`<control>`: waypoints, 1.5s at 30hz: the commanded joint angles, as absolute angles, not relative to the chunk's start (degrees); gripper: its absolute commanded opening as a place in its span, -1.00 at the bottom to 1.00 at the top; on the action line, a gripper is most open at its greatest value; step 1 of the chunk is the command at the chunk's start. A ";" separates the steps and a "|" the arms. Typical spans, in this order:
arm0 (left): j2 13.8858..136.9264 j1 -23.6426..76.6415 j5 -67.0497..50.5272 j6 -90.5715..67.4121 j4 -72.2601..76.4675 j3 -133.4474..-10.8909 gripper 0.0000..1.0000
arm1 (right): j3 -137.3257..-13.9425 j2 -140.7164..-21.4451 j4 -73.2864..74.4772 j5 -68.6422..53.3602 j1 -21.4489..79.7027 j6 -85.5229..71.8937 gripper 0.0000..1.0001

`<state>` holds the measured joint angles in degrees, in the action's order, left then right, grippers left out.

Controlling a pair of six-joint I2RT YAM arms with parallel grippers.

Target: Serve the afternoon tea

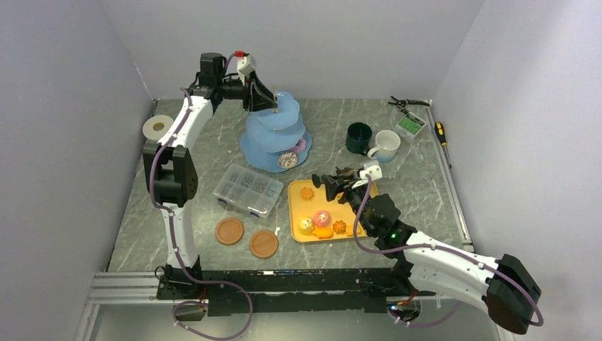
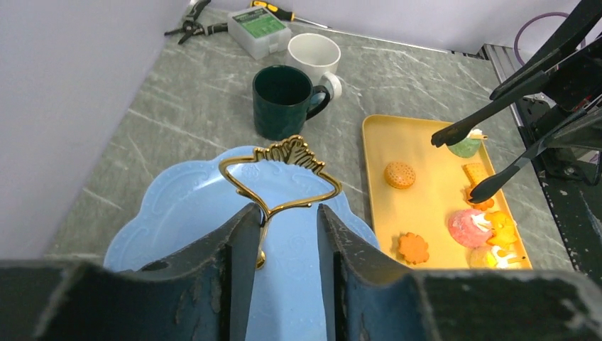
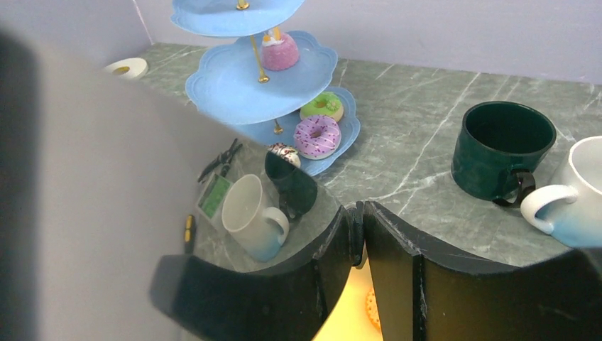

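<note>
Gold loop (image 2: 291,151) stands between parted left jaws; right jaws clamp black tongs (image 2: 490,104) above yellow tray (image 2: 426,206).

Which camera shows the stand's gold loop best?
The left wrist view: the gold loop is large, its stem between the fingers of the left gripper. The top view shows only a gold sliver beside that gripper; the right wrist view crops it off.

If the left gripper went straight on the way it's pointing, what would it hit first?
The gold loop on the stand: its stem sits between the fingers of the left gripper. Depth is unclear; the top plate may come first.
</note>
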<state>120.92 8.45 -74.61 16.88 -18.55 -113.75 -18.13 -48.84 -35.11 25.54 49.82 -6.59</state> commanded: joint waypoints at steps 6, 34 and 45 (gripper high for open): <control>123.70 7.83 -80.66 14.71 -6.56 -114.44 -0.22 | -22.71 -48.56 -34.34 26.27 49.90 -5.98 0.47; 114.82 10.32 -61.55 1.03 20.28 -99.95 -0.94 | -24.28 -49.43 -33.63 25.13 48.96 -5.19 0.46; 111.32 14.68 -50.77 -5.64 22.17 -99.73 -0.94 | -23.03 -46.66 -31.66 25.19 48.73 -5.37 0.46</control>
<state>117.34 13.06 -55.31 -1.85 16.21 -98.76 -21.58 -48.45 -30.09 25.32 48.90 -5.98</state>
